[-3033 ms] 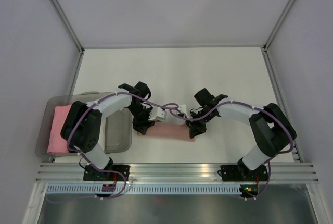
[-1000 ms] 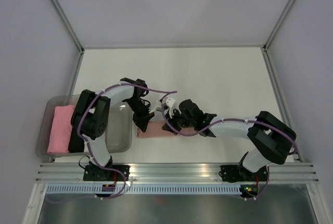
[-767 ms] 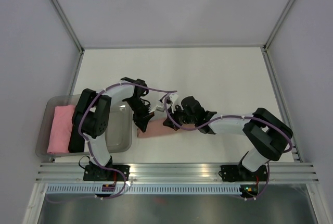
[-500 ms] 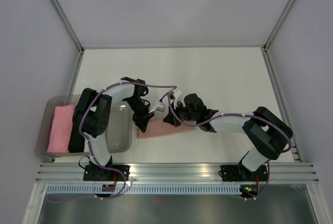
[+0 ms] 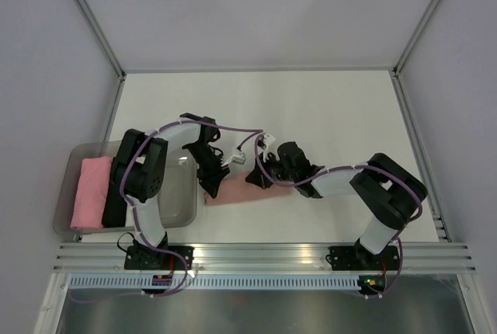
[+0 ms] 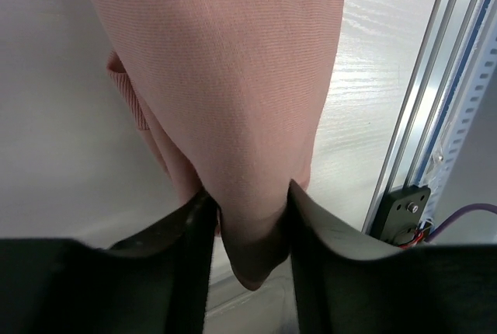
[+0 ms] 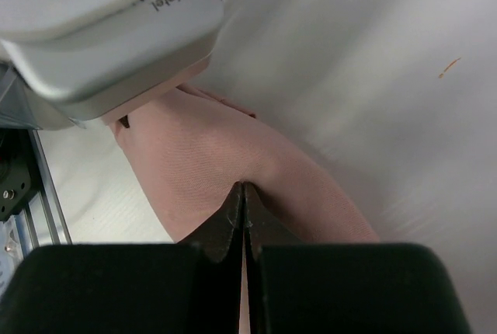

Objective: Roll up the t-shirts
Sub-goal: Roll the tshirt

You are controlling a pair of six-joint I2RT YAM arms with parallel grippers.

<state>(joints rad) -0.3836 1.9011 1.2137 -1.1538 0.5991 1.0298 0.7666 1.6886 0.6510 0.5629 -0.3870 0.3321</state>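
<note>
Two rolled t-shirts lie in the bin (image 5: 172,221), at 9 o'clock of the third t-shirt (image 5: 237,193), a bundle on the desk (image 5: 326,109). The left claw (image 6: 248,198) clamps the bundle's 9 o'clock end. The right claw (image 7: 245,190), fingers together, nips its top. Binning apparently remains.

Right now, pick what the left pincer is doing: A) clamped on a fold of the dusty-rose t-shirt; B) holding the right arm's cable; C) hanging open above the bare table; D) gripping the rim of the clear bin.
A: in the left wrist view, the left pincer is closed on a fold of the dusty-rose t-shirt, which bulges out above it.
</note>
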